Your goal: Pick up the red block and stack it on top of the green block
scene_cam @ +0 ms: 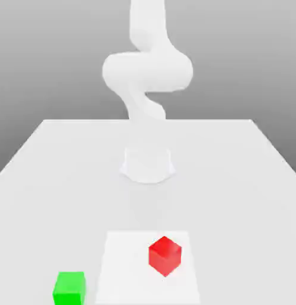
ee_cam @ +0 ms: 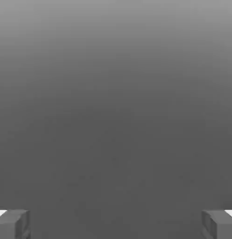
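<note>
In the lower right of the exterior view, just right of centre, I'm seeing the red block (scene_cam: 165, 256) resting on a white square (scene_cam: 129, 268) on the desk (scene_cam: 72, 202), turned so that one upright edge is facing the camera. At the bottom left of that frame, the green block (scene_cam: 69, 289) is sitting on the desk beside the white square, apart from it, with its lower part running into the picture's bottom edge. The two blocks are standing well apart. From the upper middle of the exterior view, the white arm (scene_cam: 148, 71) is rising out of the frame above its base (scene_cam: 148, 165). In the hand view I'm holding the hand (ee_cam: 116, 225) wide, its two fingers spread far apart with nothing between them.
</note>
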{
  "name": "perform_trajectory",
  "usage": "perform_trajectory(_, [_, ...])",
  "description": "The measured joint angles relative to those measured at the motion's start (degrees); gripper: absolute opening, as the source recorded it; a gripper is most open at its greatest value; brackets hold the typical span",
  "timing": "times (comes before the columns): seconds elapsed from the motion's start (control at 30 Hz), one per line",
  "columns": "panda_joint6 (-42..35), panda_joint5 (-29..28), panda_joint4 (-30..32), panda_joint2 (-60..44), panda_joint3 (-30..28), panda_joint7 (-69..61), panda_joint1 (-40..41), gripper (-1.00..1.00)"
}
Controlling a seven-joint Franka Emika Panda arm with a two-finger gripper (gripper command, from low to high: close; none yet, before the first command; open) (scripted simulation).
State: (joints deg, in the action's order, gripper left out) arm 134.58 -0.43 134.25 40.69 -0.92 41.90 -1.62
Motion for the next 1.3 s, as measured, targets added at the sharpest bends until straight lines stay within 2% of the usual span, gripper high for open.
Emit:
perform_trajectory(0.4, [13.8, -0.2, 12.1, -25.3, -4.2, -20.7, -6.8, 0.0])
perform_trajectory(0.67, [22.8, 1.1, 20.0, -42.0, -4.5, -35.3, -9.1, 0.0])
perform_trajectory(0.87, [32.8, 4.2, 19.4, -54.5, -2.7, -39.2, -8.0, 0.0])
perform_trajectory(0.9, [34.2, 4.5, 19.1, -56.1, -2.2, -39.5, -7.6, -1.0])
perform_trajectory(1.13, [34.2, 4.4, 19.1, -56.2, -2.1, -39.4, -7.4, -1.0])
perform_trajectory(1.3, [26.6, 1.9, 20.5, -47.2, -3.4, -37.6, -8.2, -1.0])
